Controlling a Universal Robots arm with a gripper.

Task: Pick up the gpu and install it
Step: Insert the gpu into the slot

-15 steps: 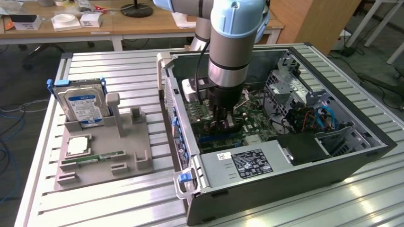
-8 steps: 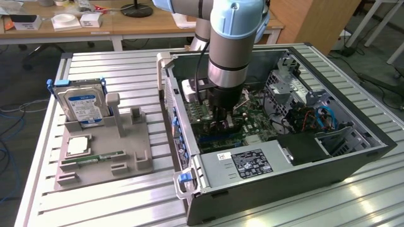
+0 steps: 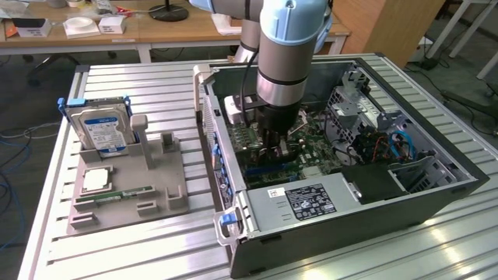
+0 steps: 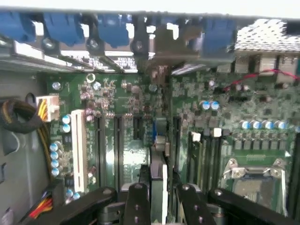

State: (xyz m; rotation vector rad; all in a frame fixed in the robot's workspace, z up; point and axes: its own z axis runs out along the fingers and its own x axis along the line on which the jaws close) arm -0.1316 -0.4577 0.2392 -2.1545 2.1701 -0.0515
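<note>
**A:** Where is the gpu (image 4: 159,171)?

**B:** Inside the open computer case (image 3: 350,233), standing on edge over the motherboard (image 4: 126,98). In the wrist view it is a thin dark strip running away from the camera, in line with the long expansion slots (image 4: 101,150).

**A:** And the gripper (image 4: 161,191)?

**B:** Its two black fingers (image 4: 137,201) are pinched on the card, one on each face, near the top edge. In the exterior view the gripper (image 3: 272,146) is low in the case, beside the power supply (image 3: 311,201).

**A:** Is the card seated?

**B:** I can't tell. The lower edge is hidden, so I can't see whether the connector has entered a slot.

**A:** What makes this step go well?

**B:** My judgement is that it comes down to alignment. The card should stand upright and parallel to its slot, not drift toward the white slot (image 4: 78,150) or the CPU socket (image 4: 255,180). Its bracket end should face the rear openings with the blue clips (image 4: 112,28). Any push should go straight down and evenly, since a tilt would jam one corner.

**A:** Is anything else nearby?

**B:** Yes, the white slot, the memory slots and some cables. The grey fixture (image 3: 148,169) on the table (image 3: 140,81) holds the hard drive (image 3: 100,128) and the RAM stick (image 3: 116,194), well apart from the case.
</note>
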